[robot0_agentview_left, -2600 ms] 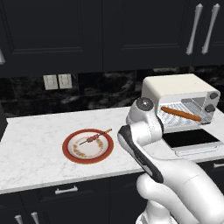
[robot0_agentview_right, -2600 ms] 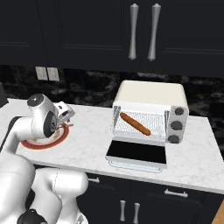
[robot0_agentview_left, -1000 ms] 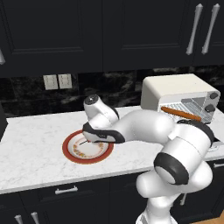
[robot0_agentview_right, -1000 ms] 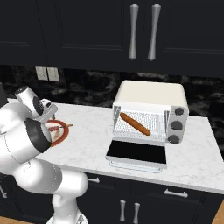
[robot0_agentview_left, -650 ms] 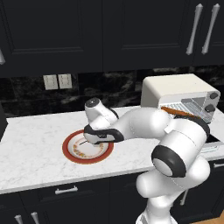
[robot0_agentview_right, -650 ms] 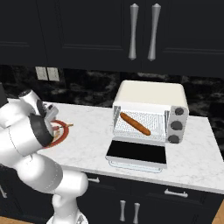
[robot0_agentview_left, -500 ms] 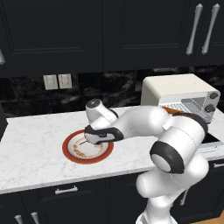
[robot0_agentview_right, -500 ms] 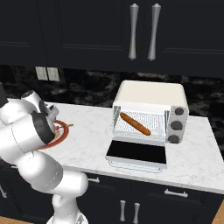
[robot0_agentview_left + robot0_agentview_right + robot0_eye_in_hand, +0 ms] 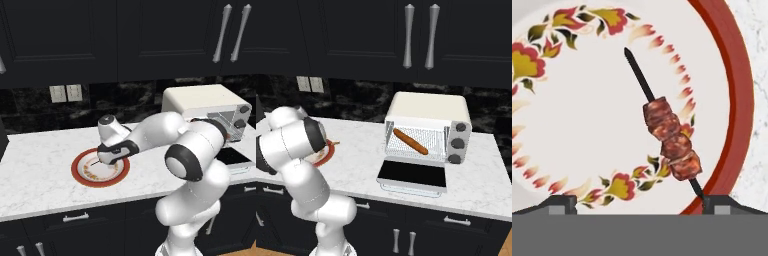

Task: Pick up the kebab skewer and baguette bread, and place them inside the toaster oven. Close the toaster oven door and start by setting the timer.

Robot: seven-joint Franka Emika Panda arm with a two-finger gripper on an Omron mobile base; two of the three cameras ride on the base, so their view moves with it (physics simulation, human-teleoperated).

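Observation:
The kebab skewer (image 9: 671, 141), a dark stick with reddish-brown meat chunks, lies on a white floral plate (image 9: 587, 115) with a red rim. My gripper (image 9: 640, 204) hangs open just above the plate, one fingertip (image 9: 721, 202) by the skewer's near end. From the left base view the gripper (image 9: 106, 161) is low over the plate (image 9: 77, 172). The baguette bread (image 9: 411, 141) rests on the rack inside the cream toaster oven (image 9: 428, 107). The toaster oven door (image 9: 412, 175) lies folded down flat, open.
The plate sits on a white marble counter (image 9: 40, 165) with its front edge close below. Wall outlets (image 9: 66, 93) are behind it and a black object (image 9: 2, 142) stands at the far left. The oven's knobs (image 9: 457, 142) run down its right side.
The arm has swung from the oven side over to the plate. In the last second it has settled lower over the plate, with the skewer still lying there.

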